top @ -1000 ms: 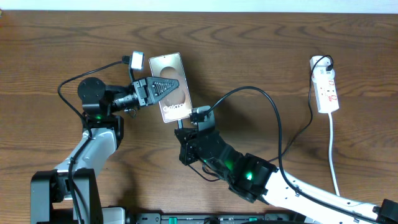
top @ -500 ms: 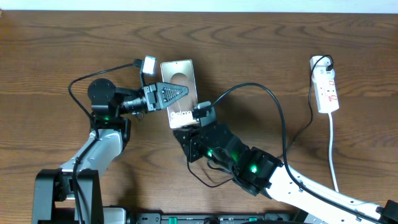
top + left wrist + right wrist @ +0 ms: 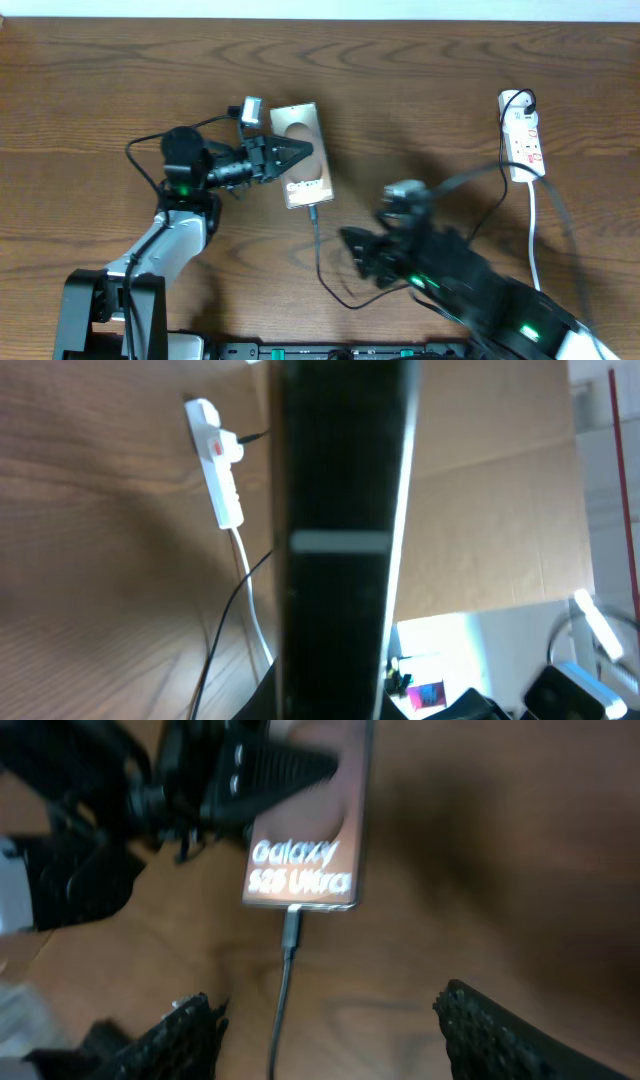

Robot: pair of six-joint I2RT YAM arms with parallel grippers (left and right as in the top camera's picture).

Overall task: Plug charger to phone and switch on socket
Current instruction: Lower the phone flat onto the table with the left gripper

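Note:
The phone (image 3: pixel 305 170) is held tilted in the air above table centre, its screen reading "Galaxy S25 Ultra" in the right wrist view (image 3: pixel 305 870). My left gripper (image 3: pixel 296 153) is shut on its upper half from the left; in the left wrist view the phone (image 3: pixel 340 540) fills the middle as a dark bar. The charger (image 3: pixel 318 245) is a thin black cable whose plug (image 3: pixel 291 925) sits in the phone's lower end. My right gripper (image 3: pixel 358 258) is blurred, open, and set back to the lower right of the phone. Its fingers (image 3: pixel 180 1035) stand wide apart. The white socket (image 3: pixel 525 140) lies far right.
The socket's white cord (image 3: pixel 535 240) runs down toward the table's front edge. The charger's black cable loops near the front (image 3: pixel 345 298) and rises toward the socket's plug (image 3: pixel 520 100). A cardboard sheet (image 3: pixel 500 510) shows beyond the table in the left wrist view.
My right gripper opened, let go of the charger's plug and drew back to the right. The plug stays in the phone. My left gripper and the phone shifted rightward.

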